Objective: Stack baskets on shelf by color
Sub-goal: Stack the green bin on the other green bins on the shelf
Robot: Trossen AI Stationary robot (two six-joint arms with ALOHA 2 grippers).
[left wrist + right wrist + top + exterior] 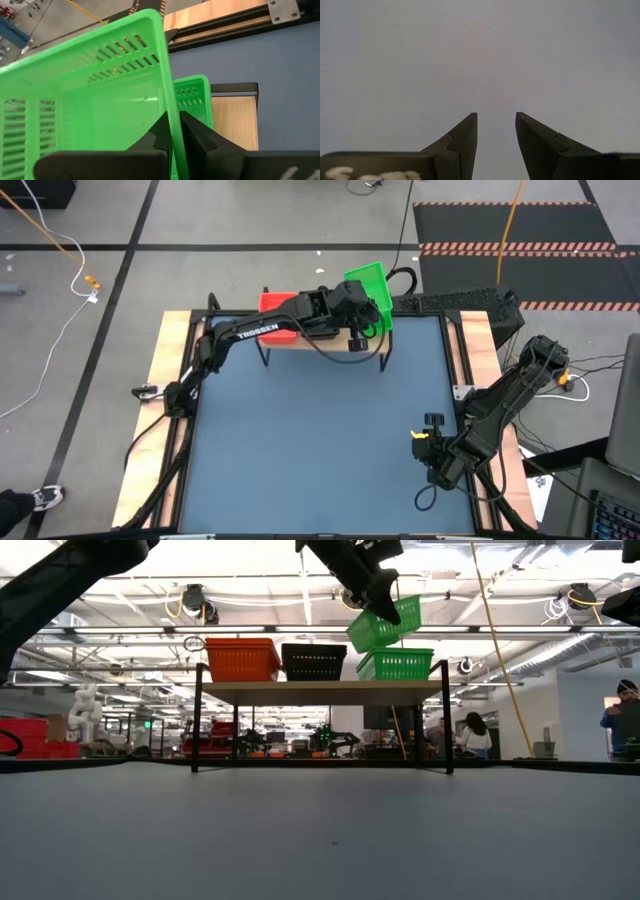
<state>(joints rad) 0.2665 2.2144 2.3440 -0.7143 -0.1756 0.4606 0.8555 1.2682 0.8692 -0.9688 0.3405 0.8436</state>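
Note:
My left gripper (174, 132) is over the right end of the light-wood shelf (320, 687), shut on a green basket (385, 625) that hangs tilted. Just below it, a second green basket (400, 664) stands on the shelf. A black basket (314, 661) stands at mid-shelf and a red basket (242, 660) at the left end. In the high view the arm hides the black basket. My right gripper (428, 448) waits open over the table near its right edge, nothing between its fingers (465, 135). My left gripper pinches one side wall of the green basket at its rim (172, 125), one finger inside the basket and one outside. The fingers slant down from the table's left toward its right side. The basket is lifted and tilted; whether its low corner (365, 646) touches the lower green basket, I cannot tell.
The shelf stands on thin black legs (197, 730) at the table's far edge. The blue table top (320, 440) stretches bare in front of it. Wooden side rails (165, 380) border the table. People are in the room behind, at the far right (622, 720).

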